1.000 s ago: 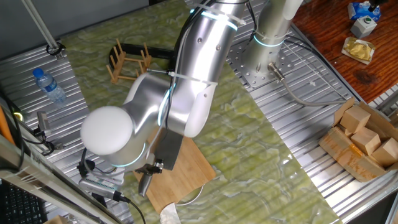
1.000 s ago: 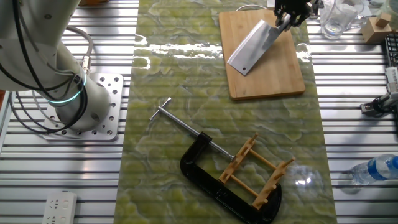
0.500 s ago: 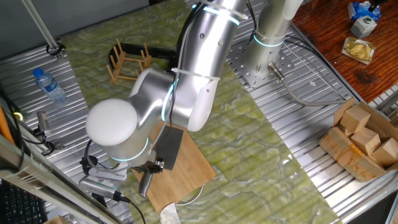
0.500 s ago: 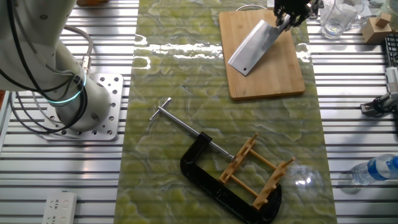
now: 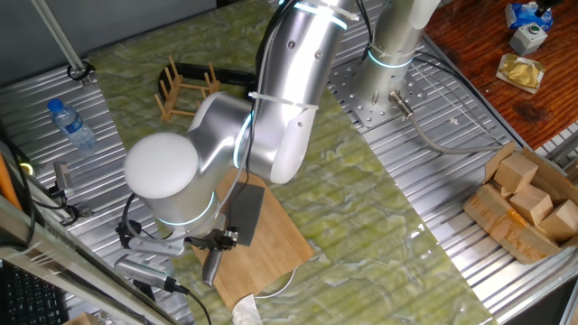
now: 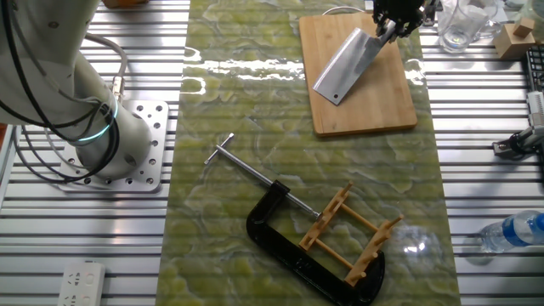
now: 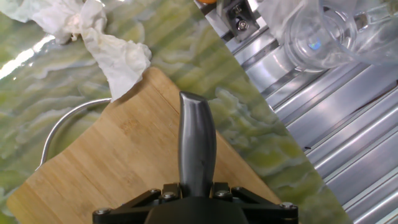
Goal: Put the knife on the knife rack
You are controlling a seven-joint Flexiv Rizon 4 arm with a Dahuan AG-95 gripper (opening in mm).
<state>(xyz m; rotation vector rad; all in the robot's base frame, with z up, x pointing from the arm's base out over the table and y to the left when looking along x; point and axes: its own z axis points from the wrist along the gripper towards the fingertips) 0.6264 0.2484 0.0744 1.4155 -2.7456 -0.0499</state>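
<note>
Clamped on the handle of the knife [image 6: 349, 61], the gripper [image 6: 396, 19] holds it over the bamboo cutting board [image 6: 361, 104], blade slanting down toward the wood. Well apart, the knife rack [image 6: 353, 232] sits inside a black C-clamp [image 6: 289, 242].

I get bright, even overhead light in every view, with soft, short shadows. Glare streaks the glossy green worktop [image 6: 255, 102] in the other fixed view and whitens the knife [image 6: 344, 66] blade. My hand view is sharp at centre; the glass jug [image 7: 323, 31] blurs.
</note>
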